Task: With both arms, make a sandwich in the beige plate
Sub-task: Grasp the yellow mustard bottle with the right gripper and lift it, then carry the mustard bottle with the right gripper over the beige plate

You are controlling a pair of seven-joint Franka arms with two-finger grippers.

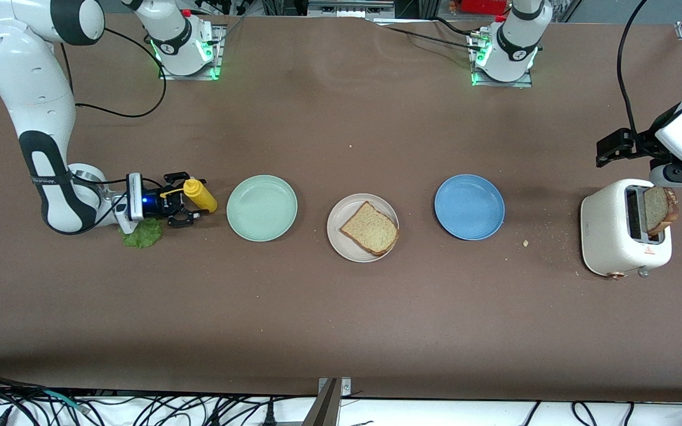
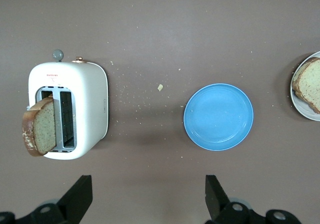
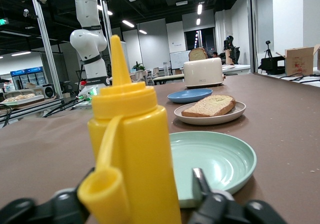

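Yellow plastic squeeze bottle [image 1: 200, 196] sits between the right end effector's [image 1: 190, 204] spread fingers, beside the mint-green plate [image 1: 261, 207]. One brown bread slice [image 1: 370, 228] lies on the round beige plate [image 1: 341, 236]. Judged step: gripping sauce; next, closing firmly. The left end effector [image 2: 147, 196] hangs spread over the white toaster [image 1: 622, 236].

**One slice plated, bottle between the fingers**

A bread slice [image 1: 370, 229] lay on the beige plate [image 1: 337, 235], between a green plate [image 1: 261, 207] and a blue plate [image 1: 469, 207]. The right gripper [image 1: 185, 205] straddled a yellow bottle [image 1: 199, 195] beside lettuce [image 1: 142, 234]. Another slice [image 1: 659, 210] stood in the toaster [image 1: 610, 236].
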